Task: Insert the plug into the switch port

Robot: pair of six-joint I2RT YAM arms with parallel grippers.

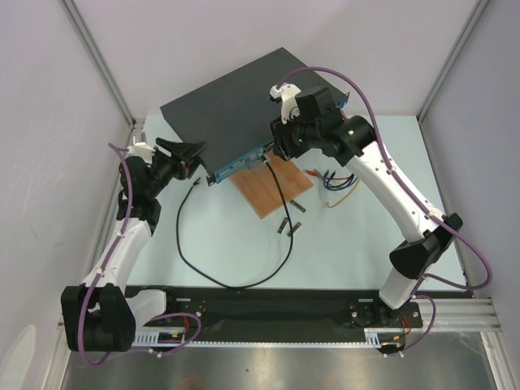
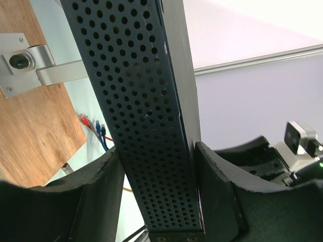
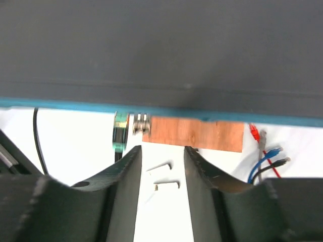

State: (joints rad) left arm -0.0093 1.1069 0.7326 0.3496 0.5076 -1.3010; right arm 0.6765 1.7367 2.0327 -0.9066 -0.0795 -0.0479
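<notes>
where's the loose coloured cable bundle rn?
Top view, right half: the cable bundle lies on the table, between the wooden board and the right arm.

One switch (image 1: 231,106), one brown wooden board (image 1: 276,188) and one long black cable (image 1: 180,236) are shown, with three small grey L-shaped pieces (image 1: 283,225). Two grippers appear: left gripper (image 2: 156,166) and right gripper (image 3: 162,154). One bundle of short coloured cables (image 1: 335,180) lies alongside, its strands too small to count.
</notes>
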